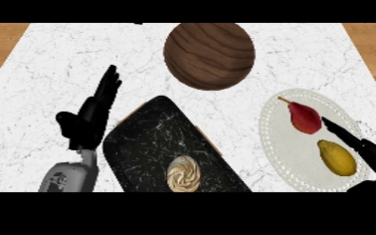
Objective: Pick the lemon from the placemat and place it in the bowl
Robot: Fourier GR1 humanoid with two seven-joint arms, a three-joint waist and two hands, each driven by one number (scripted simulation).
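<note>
Beside lemon point(337, 158), right hand point(351, 138) outstretched

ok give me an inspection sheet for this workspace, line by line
surface: white marbled counter, wooden strips at both far corners
job's things: lemon lies on the white round placemat; brown wooden bowl empty, far centre
clutter: red pear on the placemat beside the lemon; swirled pastry on a black marbled tray
hands: left hand open, resting left of the tray; right hand fingers straight, over the placemat's right edge by the lemon
cables: nothing seen
surroundings: nothing seen
</note>
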